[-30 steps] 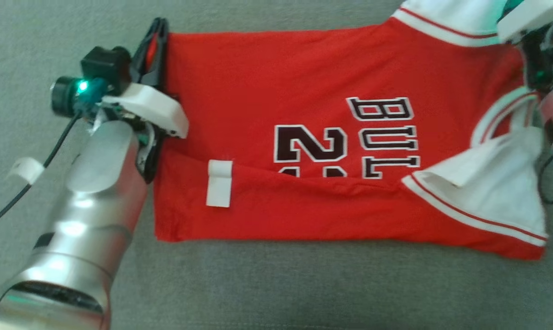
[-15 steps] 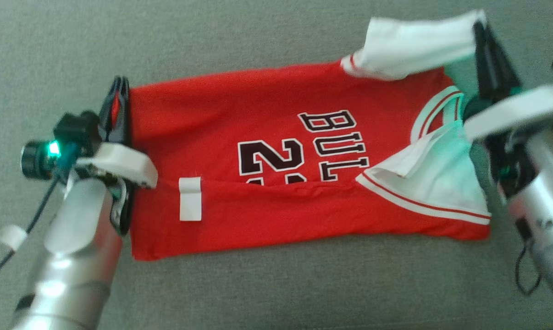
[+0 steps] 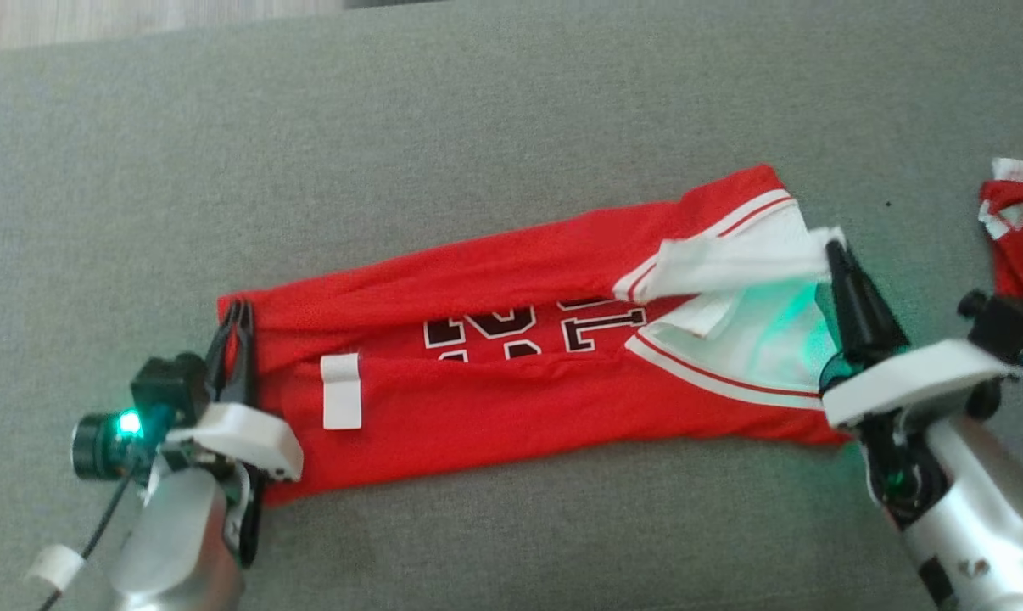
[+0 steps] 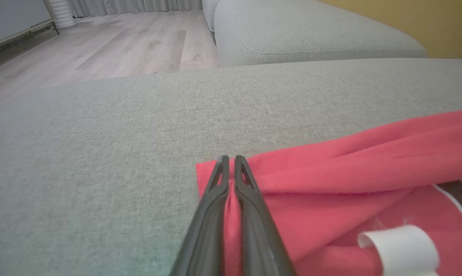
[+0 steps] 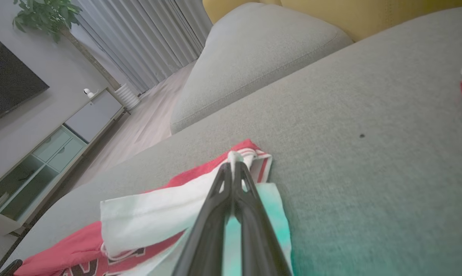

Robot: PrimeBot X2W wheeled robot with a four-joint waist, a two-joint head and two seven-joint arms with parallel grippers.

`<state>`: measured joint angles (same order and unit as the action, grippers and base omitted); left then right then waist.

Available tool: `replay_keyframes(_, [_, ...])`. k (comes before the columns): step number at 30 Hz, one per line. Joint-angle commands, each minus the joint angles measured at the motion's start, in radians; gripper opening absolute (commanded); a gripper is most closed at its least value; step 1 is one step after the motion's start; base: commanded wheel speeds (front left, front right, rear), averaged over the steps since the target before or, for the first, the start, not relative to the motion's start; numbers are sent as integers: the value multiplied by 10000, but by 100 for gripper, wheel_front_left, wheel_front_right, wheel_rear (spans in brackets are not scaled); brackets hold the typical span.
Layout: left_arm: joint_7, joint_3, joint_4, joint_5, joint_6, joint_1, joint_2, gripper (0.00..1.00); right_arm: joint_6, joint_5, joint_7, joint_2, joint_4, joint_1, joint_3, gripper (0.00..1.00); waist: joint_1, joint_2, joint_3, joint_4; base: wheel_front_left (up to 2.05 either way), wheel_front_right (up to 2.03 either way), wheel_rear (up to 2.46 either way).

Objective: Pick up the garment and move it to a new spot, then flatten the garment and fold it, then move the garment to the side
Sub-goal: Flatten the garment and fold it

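**A:** Two grippers, each pinched shut on one red jersey with white sleeves, centre frame on the grey fabric sofa seat. Left gripper: hem corner. Right gripper: white sleeve edge.

**B:** Handling?

**A:** Advise carrying both corners level and taut, edges matched. Head view lists the full fold; left wrist view adds pale wood floor.

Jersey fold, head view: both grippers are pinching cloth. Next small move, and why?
Probably draw both a little toward the robot to close the fold. The left gripper has jaws shut on the jersey hem, the right gripper on the white sleeve; part of the number shows between the far half and the near flap.
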<state>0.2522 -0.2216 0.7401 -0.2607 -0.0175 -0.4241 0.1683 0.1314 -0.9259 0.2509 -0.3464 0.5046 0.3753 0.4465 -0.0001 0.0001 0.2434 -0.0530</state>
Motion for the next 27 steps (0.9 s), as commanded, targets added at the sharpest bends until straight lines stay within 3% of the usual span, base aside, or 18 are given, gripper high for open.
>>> replay_keyframes(1, [95, 435, -264, 93, 34, -41, 167, 0, -7, -32, 108, -1, -271, -100, 75, 0, 1, -1, -77, -38, 0, 0, 0])
replay_keyframes(4, [95, 630, -273, 179, 17, 279, -29, 0, -7, -33, 102, 128, -187, -326, 72, 0, 1, -1, -222, -59, 0, 0, 0])
replay_keyframes(5, [95, 687, -278, 213, 11, 364, -90, 7, -7, -32, 74, 163, -132, -370, 71, 0, 1, -1, -259, -58, 0, 0, 0])
replay_keyframes(6, [95, 755, -307, 246, 16, 444, -152, 32, -7, -27, 53, 194, -52, -398, 43, 0, 1, -1, -308, -55, 0, 0, 0])
replay_keyframes(7, [95, 838, -349, 286, 54, 524, -201, 61, -7, -6, 34, 229, 96, -418, -38, 9, 1, -1, -358, -49, 0, 0, 0])
replay_keyframes(8, [95, 956, -401, 312, 126, 600, -250, 100, -7, 36, -9, 274, 233, -414, -93, 94, 1, -1, -399, -43, 0, 0, 0])
replay_keyframes(9, [95, 1049, -510, 383, 192, 669, -283, 100, -7, 123, -13, 313, 364, -386, -175, 100, 1, -1, -451, -31, 0, 0, 0])
replay_keyframes(17, [95, 1594, -1906, 1230, 751, 1400, -516, 100, -7, 2323, 101, 886, 1173, 21, -1562, 100, 1, -1, -791, 72, 0, 0, 0])
replay_keyframes(22, [95, 1789, -2621, 1530, 843, 1963, -759, 100, -7, 4458, 105, 1682, 950, -273, -2632, 100, 1, -1, -1041, 150, 0, 0, 0])
replay_keyframes(27, [95, 1975, -2834, 1500, 848, 2618, -992, 100, -7, 5679, 107, 2323, 953, -727, -3269, 100, 1, -1, -1368, 207, 0, 0, 0])
